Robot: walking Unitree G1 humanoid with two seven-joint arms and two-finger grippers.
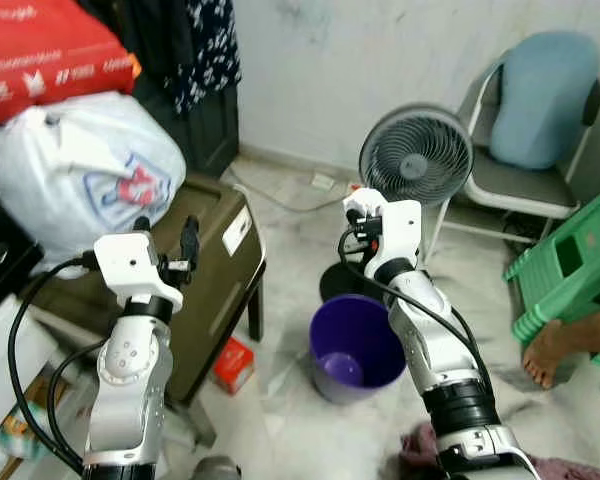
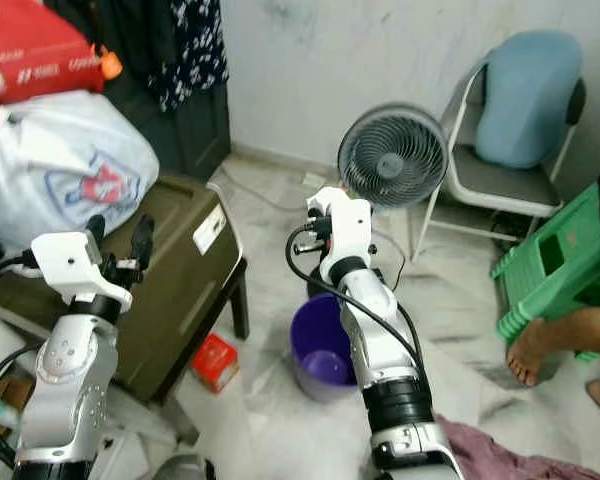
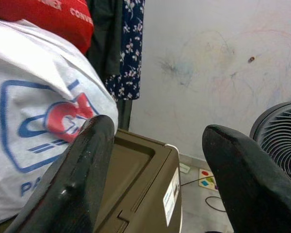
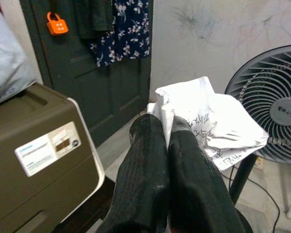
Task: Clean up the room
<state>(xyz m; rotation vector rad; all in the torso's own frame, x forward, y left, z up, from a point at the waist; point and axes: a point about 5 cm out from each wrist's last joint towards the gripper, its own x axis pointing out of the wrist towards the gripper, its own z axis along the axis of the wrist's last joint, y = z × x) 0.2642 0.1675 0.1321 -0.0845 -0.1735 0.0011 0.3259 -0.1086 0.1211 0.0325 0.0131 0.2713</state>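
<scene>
2 black fingers of the right gripper [image 4: 170, 127] pinch crumpled white paper [image 4: 212, 121] above the purple bucket [image 1: 357, 348]; left gripper [image 3: 157, 160] gapes over the brown bin [image 1: 212, 265]

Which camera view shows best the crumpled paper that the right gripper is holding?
The right wrist view: the crumpled paper, printed with text, sits pinched in the right gripper. In both eye views it is just a white scrap at that gripper.
</scene>
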